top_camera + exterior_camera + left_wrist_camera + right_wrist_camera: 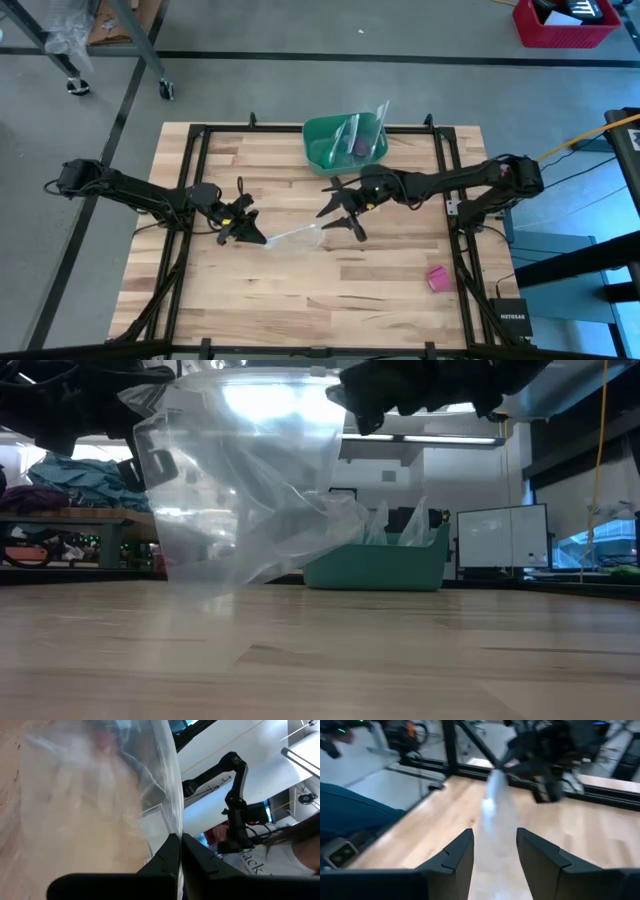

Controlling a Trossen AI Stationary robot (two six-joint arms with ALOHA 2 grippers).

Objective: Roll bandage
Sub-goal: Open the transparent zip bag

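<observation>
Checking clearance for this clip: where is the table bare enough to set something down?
The near half is bare, bordered by the bag above and the pink bandage at right. The far-left corner beside the bowl is bare too. The middle is crowded: left hand pinches the bag, right hand is open beside it.

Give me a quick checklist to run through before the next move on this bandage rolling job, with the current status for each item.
1. Left gripper has a firm pinch on the clear plastic bag: ok, fingers shut on its edge in the left wrist view.
2. Right gripper ready to take the bag: ok, fingers open at the bag's other end, nothing between them.
3. Bag lifted off the table: ok in the low view, it hangs from above.
4. Bandage within reach: cannot tell, it lies alone near the table's front right corner.
5. Bandage rolled: cannot tell, it shows only as a small pink lump.
6. Green bowl out of the way: ok, at the back edge.
</observation>
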